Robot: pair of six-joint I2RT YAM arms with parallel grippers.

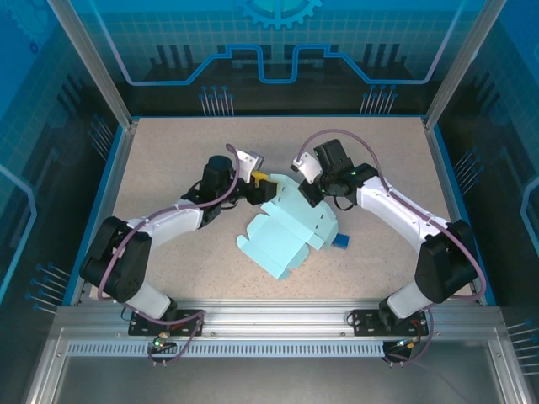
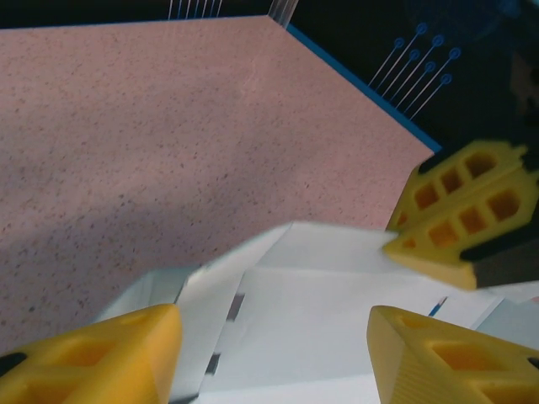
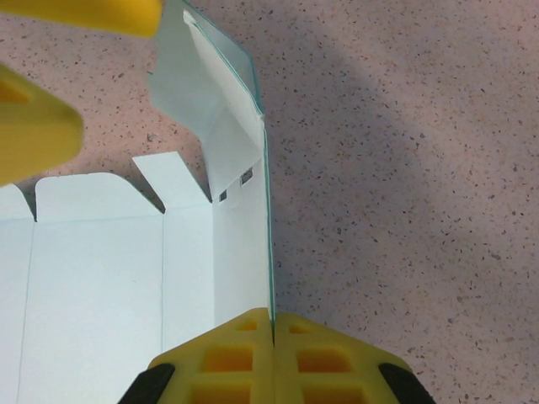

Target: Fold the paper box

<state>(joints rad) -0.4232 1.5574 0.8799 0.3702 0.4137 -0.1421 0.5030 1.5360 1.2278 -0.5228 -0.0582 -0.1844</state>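
My right pincer is pinched shut on the box, both fingers pressed together over the edge of one panel that stands up from the sheet. In that wrist view the rest of the box hangs tilted off the table to the pincer's left, tabs spread. A small flap curls up at the far end of the raised panel.

My left pincer stands wide and holds nothing. The pale card lies under and between its fingers, and the right pincer's yellow fingers sit just beyond it to the right. From above, the two pincers face each other across the far corner of the box, with most of the sheet on the near side of both.

I judge the card to be very light, thin and springy, so it should crease cleanly only along its scored lines. It looks smooth, so a grip on a bare edge may slip, and a hard squeeze away from a score would dent it. I'd take hold on a panel's edge close to a fold line, not on the thin tabs, which could bend or tear. With one side pinned by the right pincer, the sheet may swing if I push with the left.
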